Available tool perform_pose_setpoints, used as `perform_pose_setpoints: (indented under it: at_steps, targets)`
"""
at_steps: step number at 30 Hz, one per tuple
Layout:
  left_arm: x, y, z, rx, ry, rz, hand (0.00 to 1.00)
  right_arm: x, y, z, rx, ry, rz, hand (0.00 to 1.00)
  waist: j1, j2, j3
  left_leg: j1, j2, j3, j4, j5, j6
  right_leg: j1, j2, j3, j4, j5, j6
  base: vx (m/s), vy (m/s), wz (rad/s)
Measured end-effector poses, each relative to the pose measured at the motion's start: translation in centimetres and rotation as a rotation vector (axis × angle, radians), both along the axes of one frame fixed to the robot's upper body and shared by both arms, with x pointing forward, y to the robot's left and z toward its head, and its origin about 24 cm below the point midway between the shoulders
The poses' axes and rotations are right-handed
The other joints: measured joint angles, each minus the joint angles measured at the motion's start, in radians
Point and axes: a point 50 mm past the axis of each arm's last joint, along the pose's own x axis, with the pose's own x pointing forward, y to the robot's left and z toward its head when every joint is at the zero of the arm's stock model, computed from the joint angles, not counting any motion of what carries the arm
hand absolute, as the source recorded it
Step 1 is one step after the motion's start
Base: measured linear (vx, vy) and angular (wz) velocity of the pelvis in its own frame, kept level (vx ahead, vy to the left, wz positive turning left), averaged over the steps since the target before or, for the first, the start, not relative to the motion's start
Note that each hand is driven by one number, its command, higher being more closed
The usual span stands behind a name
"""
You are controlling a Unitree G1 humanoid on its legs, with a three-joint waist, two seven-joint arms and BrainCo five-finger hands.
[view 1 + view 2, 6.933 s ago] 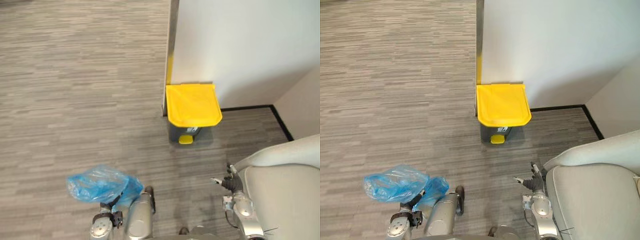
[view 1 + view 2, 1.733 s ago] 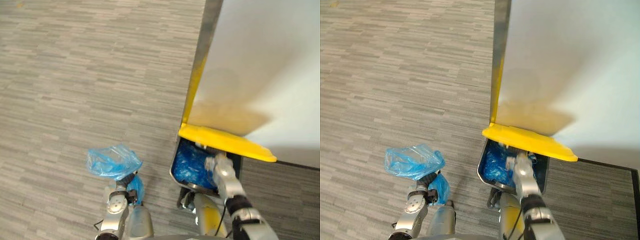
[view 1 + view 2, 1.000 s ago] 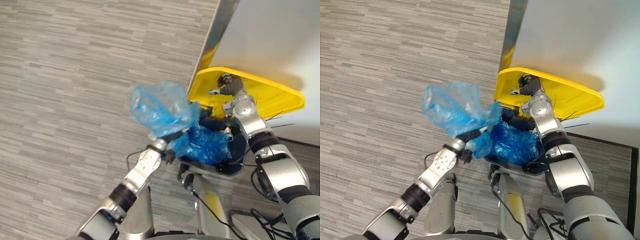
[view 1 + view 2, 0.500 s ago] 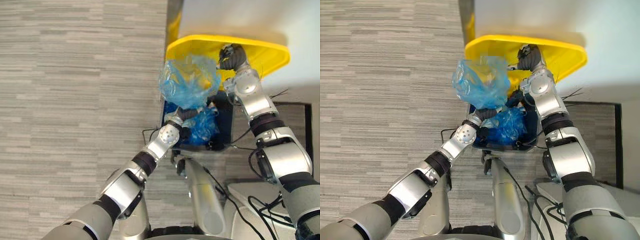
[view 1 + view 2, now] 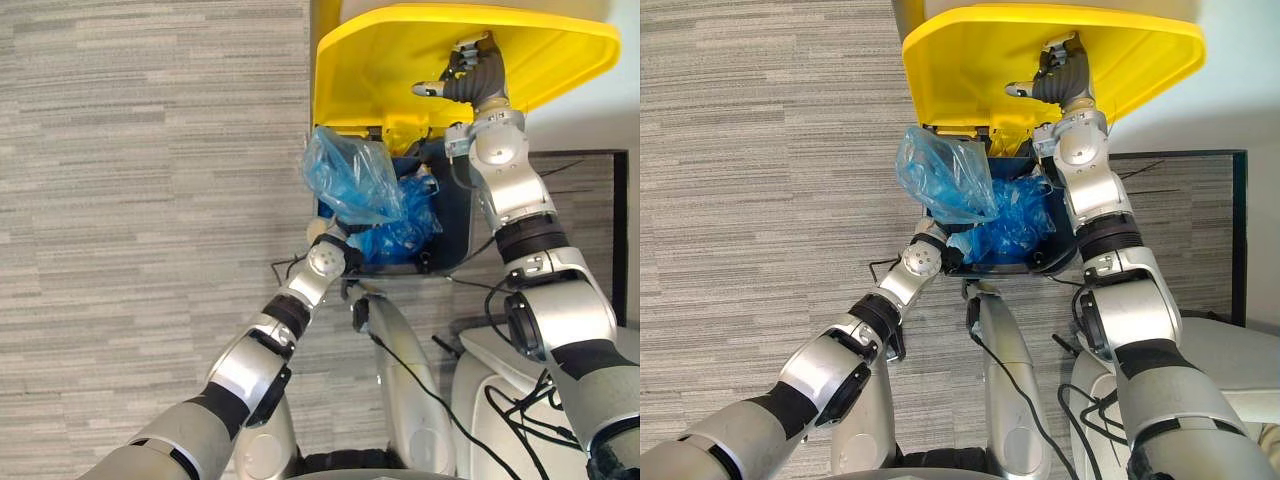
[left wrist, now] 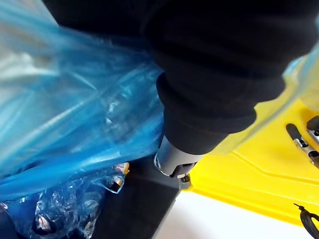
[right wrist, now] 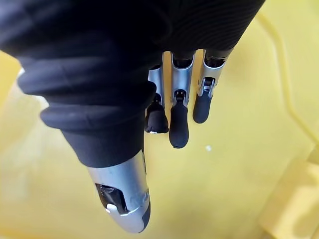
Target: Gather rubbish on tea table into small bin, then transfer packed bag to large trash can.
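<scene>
Right hand: raised against the yellow underside of the lid. Its fingers are close to straight and lie side by side, and the thumb stands apart to one side. It grips nothing. The lid is tipped up and back, toward the white wall.

Trash can: a dark body with its mouth open below the raised lid. It stands on grey striped carpet at the foot of the wall. Inside is a crumpled blue liner, which fills most of the opening that I can see.

Blue bag: packed and translucent, with its film puffed out. It sits over the side of the can's mouth nearest my left arm. It partly overlaps the rim there and lies above the liner. Its upper end comes near the lower edge of the lid. I cannot tell whether the bag and the liner touch.

Left hand: at the near rim of the can, directly under the bag. In the left wrist view the blue film drapes across the dark cover, with the yellow lid beyond it. I cannot tell the grip of this hand, because the film hides it.
</scene>
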Motion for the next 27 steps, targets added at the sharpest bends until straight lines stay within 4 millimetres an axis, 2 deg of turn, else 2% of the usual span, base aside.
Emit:
perform_pose_setpoints:
  at_steps: [3,5,7,8,10,11,12,13,15,16,17,18,19,20,21,22,23,24,25,26,27]
  targets:
    - [-0.5,0.8,-1.9,-0.002,0.058,0.033,0.00,-0.8,0.5,-1.6,0.008,0.000,0.032,0.00,0.014,-0.001,-0.001,0.046,-0.001,-0.001,-0.017,0.001,0.000,0.041,-0.002,-0.002,-0.003,-0.001,0.000,-0.02,0.001,0.06]
    - [-1.2,1.0,-3.0,-0.005,0.084,0.037,0.00,-1.5,0.2,-4.1,0.016,0.035,0.038,0.00,0.030,-0.003,-0.003,0.099,-0.004,-0.001,-0.044,0.005,-0.006,0.098,-0.010,-0.006,-0.010,-0.004,0.002,-0.04,-0.005,0.13]
    - [-1.5,1.2,-3.4,-0.006,0.090,0.040,0.00,-2.1,0.1,-6.2,0.041,0.070,0.043,0.00,0.030,-0.009,-0.008,0.139,-0.006,0.001,-0.067,0.018,-0.014,0.138,-0.022,-0.016,-0.014,-0.010,0.001,-0.04,-0.013,0.31]
    - [-1.9,1.3,-3.6,-0.008,0.078,0.044,0.00,-2.9,0.1,-8.5,0.068,0.115,0.050,0.00,0.030,-0.021,-0.021,0.167,-0.004,0.011,-0.071,0.022,-0.020,0.165,-0.036,-0.030,-0.013,-0.017,-0.005,-0.01,-0.007,0.37]
    - [-2.2,1.3,-3.7,-0.005,0.062,0.040,0.00,-3.8,0.1,-10.8,0.093,0.159,0.055,0.00,0.039,-0.035,-0.032,0.184,-0.002,0.013,-0.055,0.024,-0.018,0.183,-0.041,-0.033,0.010,-0.030,-0.001,-0.03,0.006,0.19]
    - [-2.6,2.1,-4.4,0.021,0.063,0.041,0.00,-4.8,0.3,-13.4,0.129,0.223,0.057,0.00,0.040,-0.063,-0.052,0.197,-0.012,0.015,-0.049,0.024,-0.017,0.198,-0.055,-0.029,0.030,-0.040,0.010,-0.08,0.013,0.10]
    - [-2.8,2.6,-4.9,0.028,0.071,0.049,0.00,-5.2,0.3,-14.5,0.141,0.249,0.055,0.00,0.040,-0.074,-0.059,0.207,-0.021,0.014,-0.048,0.023,-0.016,0.207,-0.057,-0.028,0.033,-0.042,0.014,-0.09,0.042,0.12]
    - [-3.2,3.5,-5.9,0.041,0.093,0.067,0.00,-5.9,0.0,-16.2,0.158,0.290,0.045,0.00,0.044,-0.083,-0.064,0.231,-0.024,0.014,-0.047,0.023,-0.013,0.231,-0.059,-0.026,0.034,-0.043,0.016,-0.06,0.072,0.01]
    - [-5.1,6.9,-9.3,0.090,0.181,0.132,0.00,-8.2,-1.2,-20.6,0.177,0.411,0.001,0.00,0.059,-0.107,-0.076,0.319,-0.055,0.041,-0.060,0.025,-0.002,0.276,-0.078,0.008,0.053,-0.046,0.021,-0.05,0.093,-0.16]
    - [-5.8,8.0,-10.3,0.103,0.208,0.151,0.00,-9.0,-1.6,-21.8,0.176,0.447,-0.010,0.00,0.060,-0.110,-0.077,0.338,-0.061,0.056,-0.067,0.030,0.006,0.287,-0.085,0.015,0.053,-0.041,0.029,-0.06,0.092,-0.37]
    - [-7.7,10.3,-12.1,0.115,0.260,0.200,0.00,-10.6,-2.1,-24.0,0.151,0.524,-0.019,0.00,0.060,-0.120,-0.084,0.367,-0.075,0.083,-0.076,0.036,0.018,0.297,-0.091,0.040,0.044,-0.018,0.049,-0.08,0.075,-0.38]
    - [-8.6,11.5,-12.8,0.112,0.286,0.224,0.00,-11.4,-2.4,-25.0,0.134,0.559,-0.019,0.00,0.058,-0.119,-0.084,0.375,-0.069,0.095,-0.081,0.043,0.030,0.303,-0.087,0.056,0.031,-0.004,0.067,-0.16,0.049,-0.61]
    - [-10.4,13.8,-14.1,0.102,0.333,0.293,0.00,-13.0,-2.9,-26.8,0.116,0.628,-0.028,0.00,0.060,-0.114,-0.089,0.383,-0.043,0.128,-0.102,0.053,0.058,0.308,-0.065,0.085,0.003,0.029,0.106,-0.31,0.000,-0.50]
    - [-12.5,16.1,-15.3,0.096,0.392,0.352,0.00,-15.2,-3.5,-29.3,0.092,0.734,-0.039,0.00,0.051,-0.113,-0.090,0.389,-0.032,0.132,-0.128,0.067,0.066,0.294,-0.053,0.105,0.148,-0.009,0.051,-0.28,-0.019,-0.33]
    - [-13.5,16.9,-15.9,0.101,0.422,0.375,0.00,-16.4,-3.8,-30.7,0.088,0.802,-0.048,0.00,0.044,-0.115,-0.100,0.397,-0.026,0.132,-0.149,0.082,0.066,0.296,-0.054,0.108,0.235,-0.031,0.033,-0.25,-0.069,0.14]
    - [-15.8,18.3,-17.2,0.108,0.488,0.403,0.00,-19.0,-4.4,-33.6,0.073,0.944,-0.067,0.00,0.030,-0.116,-0.136,0.409,-0.017,0.131,-0.214,0.128,0.055,0.312,-0.058,0.111,0.373,-0.084,0.026,-0.09,-0.177,0.31]
    - [-18.1,19.0,-18.1,0.098,0.543,0.424,0.00,-21.7,-4.9,-35.8,0.072,1.062,-0.091,0.00,0.029,-0.112,-0.180,0.416,-0.018,0.128,-0.287,0.165,0.040,0.351,-0.069,0.125,0.452,-0.128,0.025,-0.09,-0.177,0.31]
    - [-19.1,19.1,-18.3,0.092,0.559,0.430,0.00,-23.0,-5.3,-36.6,0.074,1.109,-0.105,0.00,0.030,-0.123,-0.206,0.415,-0.018,0.125,-0.309,0.172,0.036,0.383,-0.077,0.135,0.465,-0.138,0.028,-0.04,-0.261,0.23]
    - [-20.6,19.2,-18.4,0.075,0.573,0.431,0.00,-25.2,-5.6,-37.6,0.091,1.172,-0.134,0.00,0.032,-0.126,-0.246,0.392,-0.020,0.121,-0.330,0.187,0.002,0.457,-0.106,0.159,0.410,-0.132,0.054,-0.03,-0.230,0.21]
    - [-21.1,19.2,-18.3,0.056,0.570,0.440,0.00,-26.5,-6.1,-38.1,0.115,1.206,-0.169,0.00,0.035,-0.116,-0.274,0.349,-0.015,0.098,-0.300,0.201,-0.024,0.529,-0.086,0.117,0.234,-0.240,0.118,-0.03,-0.250,0.04]
    - [-21.3,18.9,-18.3,0.042,0.572,0.436,0.00,-26.9,-6.3,-38.2,0.128,1.213,-0.185,0.00,0.048,-0.115,-0.297,0.325,-0.016,0.108,-0.276,0.201,-0.023,0.565,-0.078,0.105,0.113,-0.298,0.109,-0.01,-0.154,-0.48]
